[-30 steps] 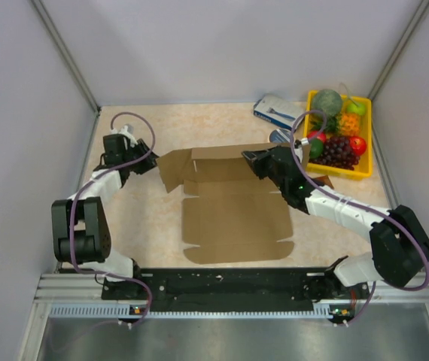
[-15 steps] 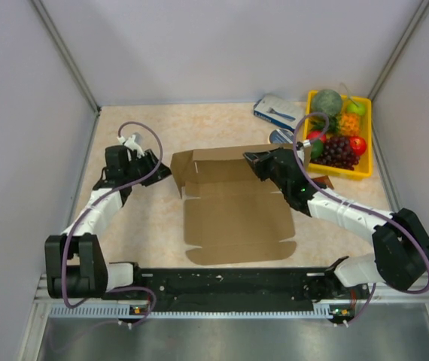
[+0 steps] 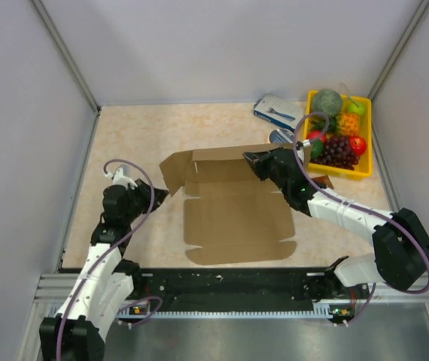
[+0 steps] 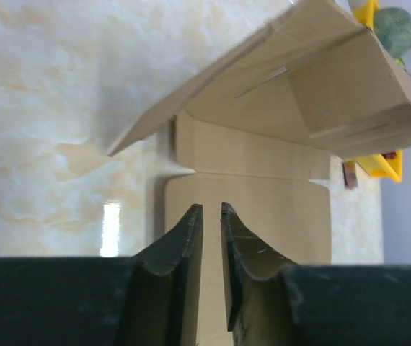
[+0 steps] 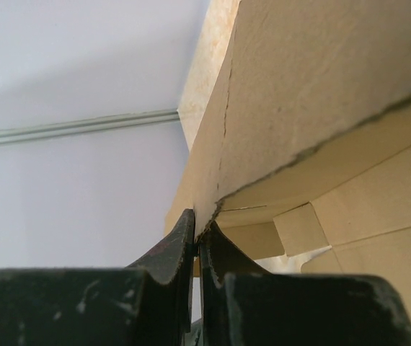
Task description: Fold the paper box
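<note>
Marbled beige surface (image 3: 124, 135), walled in by pale panels, carries everything. On it, the right hand (image 3: 254, 161) is clamped on the top edge of the rear wall (image 3: 218, 164) of the paper box (image 3: 233, 222). Its own wrist view shows the fingers pinched tight on the cardboard, holding that panel upright. The left hand (image 3: 156, 194) hangs low just off the box's left side, fingers (image 4: 189, 231) a narrow slit apart with nothing between them. It points at the left flap (image 3: 173, 171) without touching it.

By the look of it, the walls are being raised: the back is up and the left side comes next. The left hand would need to meet that flap and swing it inward along its crease, square to the rear wall, while the right hand steadies the panel.

The box is plain brown corrugated card, unprinted, lying about mid-surface. Its base panel lies flat, reaching toward the near edge, with small tabs along its sides. The left flap stands half raised and splayed outward. Much of the right side is hidden by the arm.
</note>
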You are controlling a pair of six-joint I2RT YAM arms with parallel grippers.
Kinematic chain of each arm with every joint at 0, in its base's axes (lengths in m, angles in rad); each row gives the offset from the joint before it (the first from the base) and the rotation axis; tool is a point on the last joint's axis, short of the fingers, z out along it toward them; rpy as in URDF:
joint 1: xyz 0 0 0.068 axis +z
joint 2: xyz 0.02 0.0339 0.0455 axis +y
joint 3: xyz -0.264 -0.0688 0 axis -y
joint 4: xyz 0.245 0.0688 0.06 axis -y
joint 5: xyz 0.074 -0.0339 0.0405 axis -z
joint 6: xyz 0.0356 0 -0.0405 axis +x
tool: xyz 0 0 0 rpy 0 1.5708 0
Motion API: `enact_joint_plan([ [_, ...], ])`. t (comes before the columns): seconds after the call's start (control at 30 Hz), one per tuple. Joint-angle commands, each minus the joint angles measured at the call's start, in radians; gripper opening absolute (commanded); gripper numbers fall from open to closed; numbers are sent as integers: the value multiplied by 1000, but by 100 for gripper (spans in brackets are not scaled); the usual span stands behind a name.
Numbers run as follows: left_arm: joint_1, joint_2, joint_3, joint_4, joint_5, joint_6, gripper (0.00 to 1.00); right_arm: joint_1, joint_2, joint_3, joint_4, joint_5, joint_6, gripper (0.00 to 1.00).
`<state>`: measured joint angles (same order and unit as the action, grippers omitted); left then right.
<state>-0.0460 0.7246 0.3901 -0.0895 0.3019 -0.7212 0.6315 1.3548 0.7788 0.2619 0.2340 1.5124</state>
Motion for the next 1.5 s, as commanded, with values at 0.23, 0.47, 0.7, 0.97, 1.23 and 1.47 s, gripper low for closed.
enact_joint_plan([
  [0.23, -342, 185, -91, 326, -265, -119, 0, -9, -39, -23, 17, -7, -12, 0],
  [0.47, -451, 449, -43, 274, -531, -181, 0, -9, -54, -47, 34, -7, -15, 0],
  [0.7, -454, 562, 46, 50, -622, -290, 0, -15, -65, -13, -91, 16, 22, 0],
  [0.97, -453, 535, 112, 53, -526, -192, 0, -18, -36, 2, -75, 14, 40, 0],
  [1.23, -446, 164, 136, 24, -578, 37, 74, -21, -25, 22, -87, 27, 45, 0],
  [1.47, -419, 272, 280, -87, -728, 231, 96, -23, -23, 14, -64, 14, 48, 0],
])
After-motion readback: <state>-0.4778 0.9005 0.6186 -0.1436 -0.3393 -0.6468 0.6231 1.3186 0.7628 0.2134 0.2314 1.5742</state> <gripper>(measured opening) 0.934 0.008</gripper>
